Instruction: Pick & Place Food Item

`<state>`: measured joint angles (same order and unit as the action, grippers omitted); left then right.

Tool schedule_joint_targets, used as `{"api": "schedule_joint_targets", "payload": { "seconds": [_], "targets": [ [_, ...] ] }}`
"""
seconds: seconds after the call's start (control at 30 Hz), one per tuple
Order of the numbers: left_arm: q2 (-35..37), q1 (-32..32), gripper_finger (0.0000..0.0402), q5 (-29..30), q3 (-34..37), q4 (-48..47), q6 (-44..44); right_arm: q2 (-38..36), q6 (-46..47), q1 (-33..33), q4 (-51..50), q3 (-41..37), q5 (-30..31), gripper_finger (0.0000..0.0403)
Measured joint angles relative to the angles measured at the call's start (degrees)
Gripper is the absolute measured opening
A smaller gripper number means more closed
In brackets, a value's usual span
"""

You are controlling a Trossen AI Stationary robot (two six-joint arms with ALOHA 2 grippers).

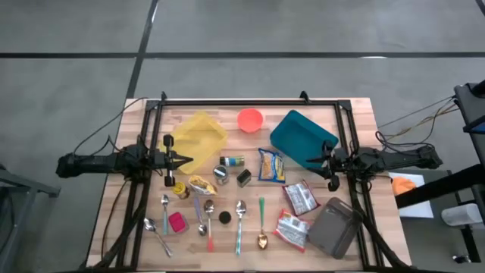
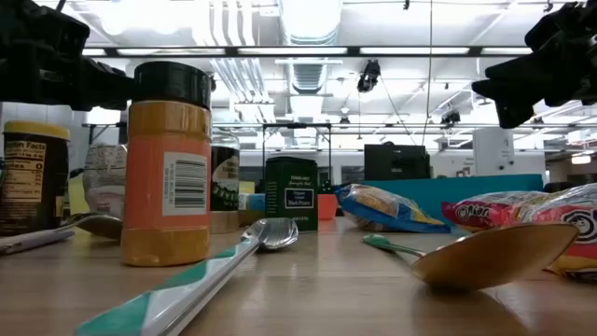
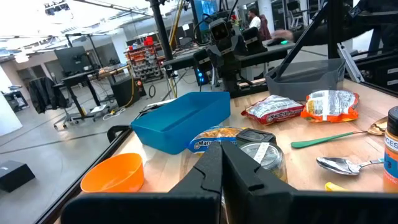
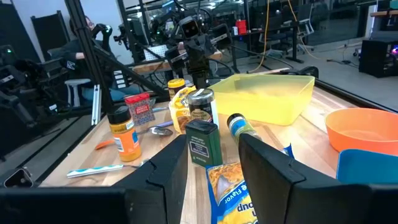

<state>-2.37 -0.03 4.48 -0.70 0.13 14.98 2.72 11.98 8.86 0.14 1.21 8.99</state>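
1. The left gripper (image 1: 184, 160) is seen at the table's left side, beside the yellow bin (image 1: 201, 133); its fingers (image 3: 214, 168) are pressed fully together and nothing is held.
2. The right gripper (image 1: 313, 157) is seen at the right side, over the near edge of the blue bin (image 1: 303, 136); its fingers (image 4: 264, 163) stand partly apart – nothing is gripped between them.
3. The food items are laid out between the two arms: a blue-and-yellow snack bag (image 1: 271, 165) lies flat just left of the blue bin, apart from both grippers.
4. Two red-and-silver snack packets (image 1: 300, 199) are found nearer the front, beside a grey bin (image 1: 333, 227).
5. An orange bowl (image 1: 250, 119) is placed at the back – between the two bins.
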Motion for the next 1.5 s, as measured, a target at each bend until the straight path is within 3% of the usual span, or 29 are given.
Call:
{"api": "schedule_joint_targets", "payload": {
  "seconds": [1.07,1.2,1.5],
  "targets": [
    [0.0,0.0,0.0000,0.0,0.0,0.0,0.0,0.0,3.3,0.0,2.1,0.0,0.1,0.0141],
    [0.0,0.0,0.0000,0.0,0.0,0.0,0.0,0.0,7.5,0.0,6.3,0.0,0.1,0.0141],
    [0.0,0.0,0.0000,0.0,0.0,0.0,0.0,0.0,7.4,0.0,15.0,0.6,-0.2,0.0141]
  ]
}}
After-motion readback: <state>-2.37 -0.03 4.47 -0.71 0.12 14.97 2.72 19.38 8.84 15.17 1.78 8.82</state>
